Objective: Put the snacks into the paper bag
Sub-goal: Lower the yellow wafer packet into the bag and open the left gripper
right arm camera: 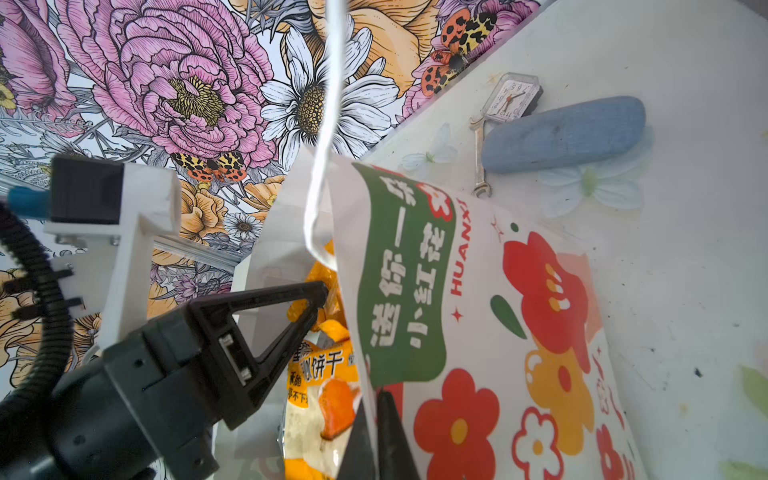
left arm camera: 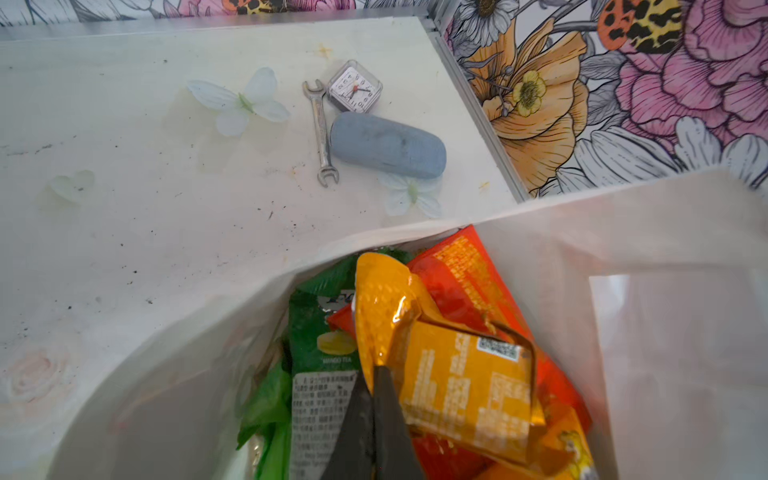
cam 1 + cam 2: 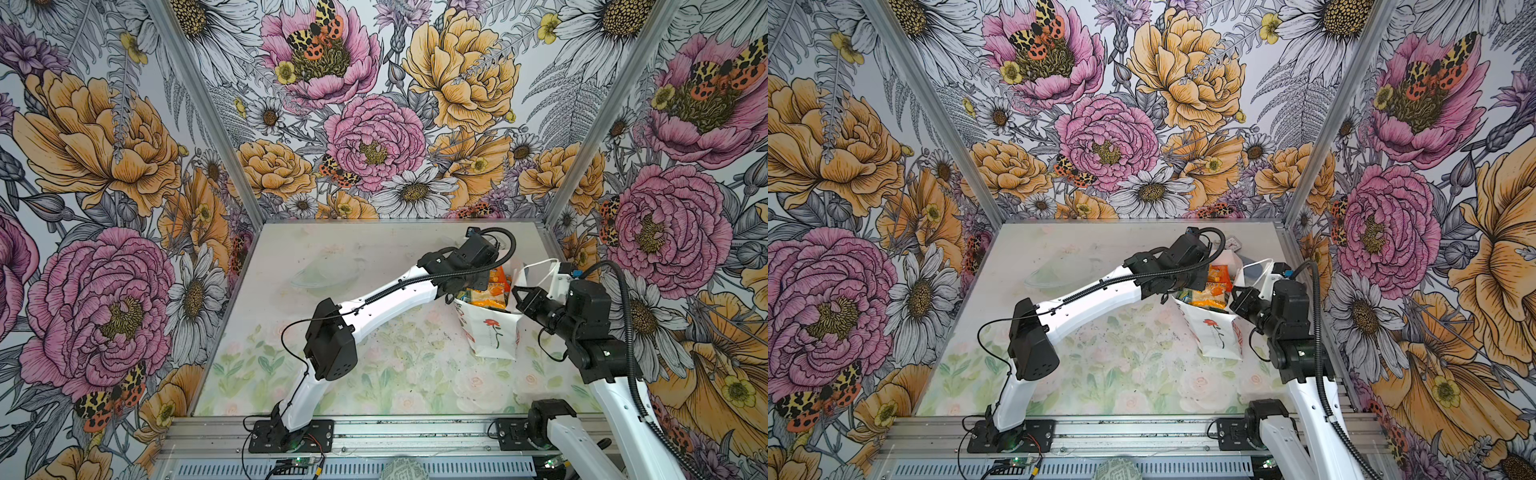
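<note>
Left gripper, jaws closed, apparently pinches an orange packet among shiny green and red snacks inside the standing white rose-printed paper bag; right gripper clamps its red-flowered side.

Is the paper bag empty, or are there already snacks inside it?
Nearly full: in both top views the upright paper bag shows orange and green snacks up to its open mouth.
</note>
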`<state>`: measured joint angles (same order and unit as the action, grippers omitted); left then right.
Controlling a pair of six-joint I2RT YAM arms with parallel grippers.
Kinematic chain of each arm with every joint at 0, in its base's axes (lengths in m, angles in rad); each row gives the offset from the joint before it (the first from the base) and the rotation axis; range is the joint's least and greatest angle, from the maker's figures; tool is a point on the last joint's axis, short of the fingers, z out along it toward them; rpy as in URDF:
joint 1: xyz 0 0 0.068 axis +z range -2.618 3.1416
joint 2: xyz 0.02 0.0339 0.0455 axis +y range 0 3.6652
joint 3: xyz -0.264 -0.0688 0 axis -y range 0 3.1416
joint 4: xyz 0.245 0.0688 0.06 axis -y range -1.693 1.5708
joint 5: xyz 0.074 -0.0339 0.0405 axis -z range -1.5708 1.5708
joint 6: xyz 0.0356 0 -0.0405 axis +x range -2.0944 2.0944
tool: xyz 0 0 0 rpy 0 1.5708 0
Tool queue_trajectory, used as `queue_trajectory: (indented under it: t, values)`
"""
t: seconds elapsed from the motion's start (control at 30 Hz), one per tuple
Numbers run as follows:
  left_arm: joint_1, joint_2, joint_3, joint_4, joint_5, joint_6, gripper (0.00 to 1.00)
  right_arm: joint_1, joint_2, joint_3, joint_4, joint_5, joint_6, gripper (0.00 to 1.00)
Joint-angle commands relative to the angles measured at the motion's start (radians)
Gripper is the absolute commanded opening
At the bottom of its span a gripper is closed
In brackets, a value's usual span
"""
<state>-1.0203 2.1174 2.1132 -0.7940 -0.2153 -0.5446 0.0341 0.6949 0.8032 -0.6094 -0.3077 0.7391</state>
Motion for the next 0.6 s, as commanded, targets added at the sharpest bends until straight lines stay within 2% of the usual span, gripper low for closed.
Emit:
queue_trajectory:
  t: [0.0,0.13,0.43,0.57]
  values:
    - [0.006,-0.028,0.01,-0.048,-0.019,-0.014,0.06,0.01,-0.006,0.021,-0.017,-0.013,-0.02,0.0]
    - [0.007,-0.046,0.002,-0.048,-0.027,-0.006,0.1,0.01,-0.004,0.021,-0.018,-0.011,-0.022,0.0]
    - [-0.011,-0.094,-0.009,-0.047,-0.039,0.025,0.27,0.009,-0.003,0.02,-0.018,-0.011,-0.02,0.0]
    - [-0.038,-0.137,-0.008,-0.049,-0.08,0.05,0.31,0.01,-0.008,0.019,-0.018,-0.011,-0.018,0.0]
